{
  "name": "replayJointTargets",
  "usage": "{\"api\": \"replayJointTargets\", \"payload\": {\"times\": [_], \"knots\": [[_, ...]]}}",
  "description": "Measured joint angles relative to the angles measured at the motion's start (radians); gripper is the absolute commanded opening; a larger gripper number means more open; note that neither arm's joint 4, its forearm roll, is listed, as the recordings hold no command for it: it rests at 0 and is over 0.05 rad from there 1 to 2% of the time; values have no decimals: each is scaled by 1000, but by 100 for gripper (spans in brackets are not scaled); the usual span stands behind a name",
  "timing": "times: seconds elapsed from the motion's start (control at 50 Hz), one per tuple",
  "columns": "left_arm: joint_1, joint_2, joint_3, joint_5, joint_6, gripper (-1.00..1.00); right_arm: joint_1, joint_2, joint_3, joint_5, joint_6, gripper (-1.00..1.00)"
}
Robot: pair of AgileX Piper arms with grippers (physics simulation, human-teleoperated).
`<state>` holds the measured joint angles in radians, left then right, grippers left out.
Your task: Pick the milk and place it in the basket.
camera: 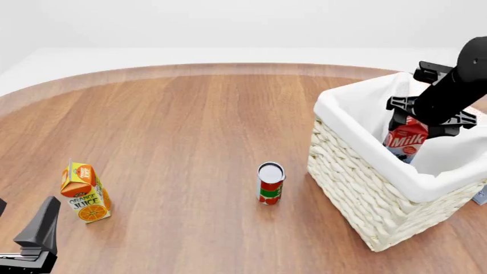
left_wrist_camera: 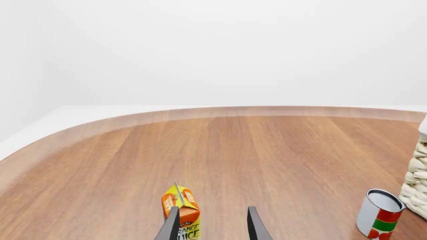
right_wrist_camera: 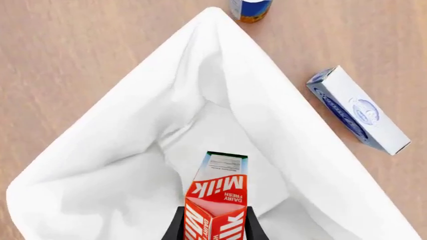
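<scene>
Front view: milk (camera: 405, 144) hangs inside the basket's mouth, clamped at its gable top by the right gripper (camera: 414, 117), carton upright, lower part below the liner rim. Right wrist view confirms: milk (right_wrist_camera: 219, 200) pinched between both fingers, white liner floor visible beneath it; whether the base touches the floor I can't tell from either view. Basket (camera: 357, 188) sits on the table's right side, woven wall facing the camera, white cloth folded over the rim (right_wrist_camera: 133, 100). Progress, my read: pick done, carry done, carton already within the basket's walls. Left to do: open the fingers, let it settle, withdraw the arm. Left gripper (camera: 36, 234) is parked low at the near left, fingers apart and holding nothing; left wrist view shows the gap between the fingers (left_wrist_camera: 215, 225) with the orange juice carton (left_wrist_camera: 181, 210) just behind one of them. Count: one milk, one basket, one orange juice carton (camera: 85, 191) standing at the left, one red-and-green can (camera: 270, 182) upright between juice and basket, near the basket's wall. Outside the basket: one white-and-blue box (right_wrist_camera: 357, 111) lying flat on the table, and one partly cropped blue-topped item (right_wrist_camera: 250, 9) past the basket's corner; can't identify it.
</scene>
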<state>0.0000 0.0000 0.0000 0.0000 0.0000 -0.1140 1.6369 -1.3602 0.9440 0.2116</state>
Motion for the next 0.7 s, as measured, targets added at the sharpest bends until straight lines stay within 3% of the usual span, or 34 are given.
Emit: {"api": "replayJointTargets", "payload": {"times": [0.7], "knots": [[0, 0, 0, 0, 0, 100, 4, 54, 54, -67, 5, -100]]}}
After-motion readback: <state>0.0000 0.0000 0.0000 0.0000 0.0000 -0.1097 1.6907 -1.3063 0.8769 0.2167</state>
